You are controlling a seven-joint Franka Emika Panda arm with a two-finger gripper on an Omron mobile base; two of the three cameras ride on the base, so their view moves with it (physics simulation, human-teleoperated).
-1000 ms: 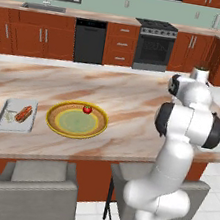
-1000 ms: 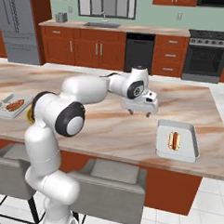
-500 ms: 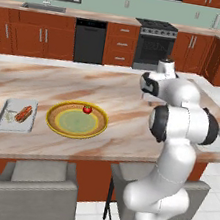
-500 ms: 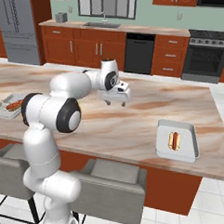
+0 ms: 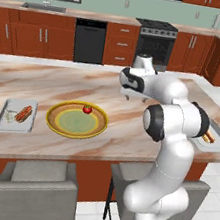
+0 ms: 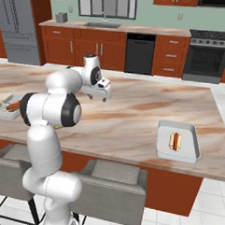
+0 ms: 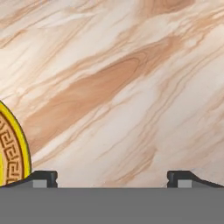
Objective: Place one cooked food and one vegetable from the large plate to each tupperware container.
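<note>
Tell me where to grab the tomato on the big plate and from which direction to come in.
Grip the tomato across its round red body, coming straight down from above. It sits alone near the far rim of the large plate, with nothing beside it to block the fingers, and its green top points up. The gripper, open over bare counter, would likely need to swing across to the plate first.

Large plate and two tupperware trays on the marble counter

The large plate (image 5: 76, 120) carries one tomato (image 5: 87, 110) near its far rim. Just left, a tray (image 5: 16, 116) holds a hot dog and something pale; well right, the other tray (image 6: 178, 141) holds a hot dog.
</note>
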